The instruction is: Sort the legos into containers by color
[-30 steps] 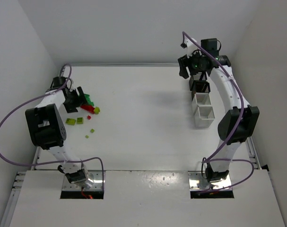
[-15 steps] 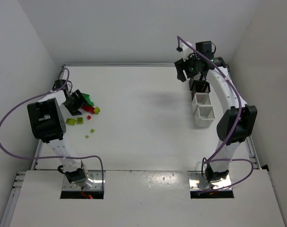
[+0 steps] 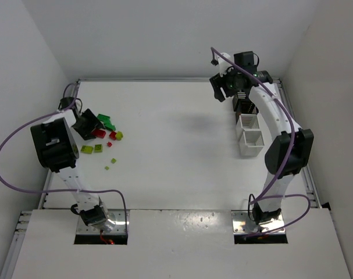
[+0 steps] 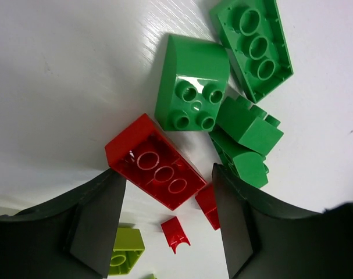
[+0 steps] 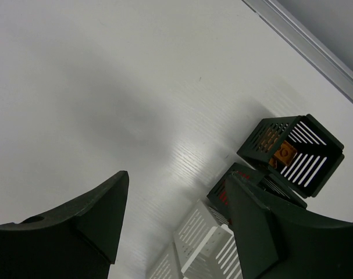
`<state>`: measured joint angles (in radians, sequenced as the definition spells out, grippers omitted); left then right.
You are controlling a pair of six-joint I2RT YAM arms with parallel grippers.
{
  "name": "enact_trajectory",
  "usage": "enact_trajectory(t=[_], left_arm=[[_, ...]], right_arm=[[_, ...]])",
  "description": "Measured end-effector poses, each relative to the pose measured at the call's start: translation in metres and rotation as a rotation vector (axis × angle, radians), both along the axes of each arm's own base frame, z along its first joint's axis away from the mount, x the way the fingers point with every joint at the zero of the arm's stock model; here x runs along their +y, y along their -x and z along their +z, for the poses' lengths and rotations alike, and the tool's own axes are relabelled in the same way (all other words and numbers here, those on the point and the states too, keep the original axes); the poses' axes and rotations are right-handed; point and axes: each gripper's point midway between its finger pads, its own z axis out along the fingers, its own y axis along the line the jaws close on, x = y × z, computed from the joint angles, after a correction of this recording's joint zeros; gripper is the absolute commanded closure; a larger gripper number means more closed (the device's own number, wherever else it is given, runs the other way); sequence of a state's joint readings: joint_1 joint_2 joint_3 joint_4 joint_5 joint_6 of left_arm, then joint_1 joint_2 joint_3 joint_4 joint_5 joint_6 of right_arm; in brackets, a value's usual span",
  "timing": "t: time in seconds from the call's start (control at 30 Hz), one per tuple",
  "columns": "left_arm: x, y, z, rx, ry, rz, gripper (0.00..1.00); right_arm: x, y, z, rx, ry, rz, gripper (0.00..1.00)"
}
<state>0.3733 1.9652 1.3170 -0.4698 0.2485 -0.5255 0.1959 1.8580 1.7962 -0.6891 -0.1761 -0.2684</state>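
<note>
Straddling the glossy red rectangular plastic brick (image 4: 156,168) at frame centre, the left gripper (image 4: 166,195) hangs spread, apparently to pinch it, while the right gripper (image 5: 176,195), likewise spread and empty, hovers near the black and white slatted bins (image 5: 309,164).

Plain white walls (image 3: 164,35) around a glossy white table (image 3: 176,151), evenly lit.
</note>
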Motion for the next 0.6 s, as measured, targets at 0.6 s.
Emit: enact_trajectory(t=[0.6], left_arm=[[0.006, -0.002, -0.003, -0.010, 0.021, 0.013, 0.42]], right_arm=[[0.050, 0.027, -0.012, 0.100, -0.137, 0.158, 0.36]])
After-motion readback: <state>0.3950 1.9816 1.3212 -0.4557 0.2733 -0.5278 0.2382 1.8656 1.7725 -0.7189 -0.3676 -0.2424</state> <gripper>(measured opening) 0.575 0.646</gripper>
